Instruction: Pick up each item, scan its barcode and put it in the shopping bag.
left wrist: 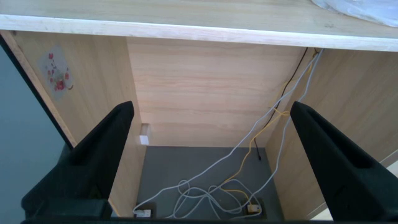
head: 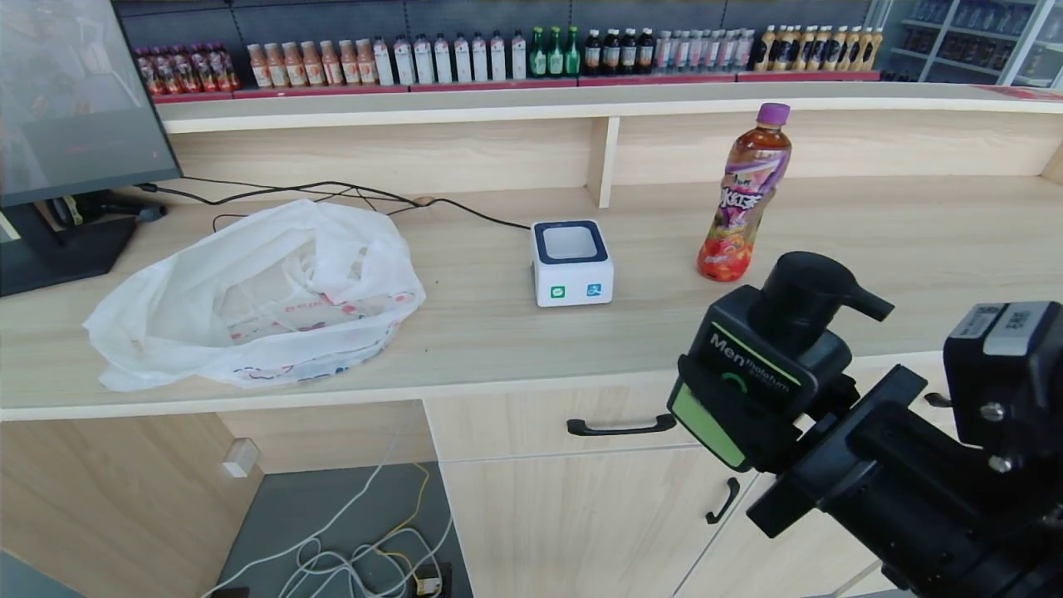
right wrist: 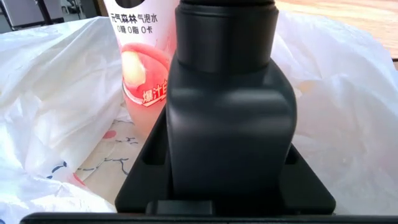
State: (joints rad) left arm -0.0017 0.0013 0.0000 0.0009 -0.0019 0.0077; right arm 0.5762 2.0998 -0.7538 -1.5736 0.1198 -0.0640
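At the robot's right, near the front edge of the pale wooden counter (head: 498, 349), the right gripper (head: 797, 415) is clamped around the base of a black plastic pump bottle with a green label (head: 768, 357). It holds the bottle tilted, likely to let it go into a shopping bag; the white cube scanner with a dark-framed window (head: 571, 262) sits mid-counter facing up. The crumpled white plastic shopping bag (head: 249, 291) lies to the scanner's left, mouth open to take goods. A tall orange drink bottle with a purple cap (head: 747, 195) stands upright farther back, apparently unscanned. The right arm slants up from the lower right. The left gripper (left wrist: 211, 112) hangs above the level of the counter, fingers spread wide, holding nothing
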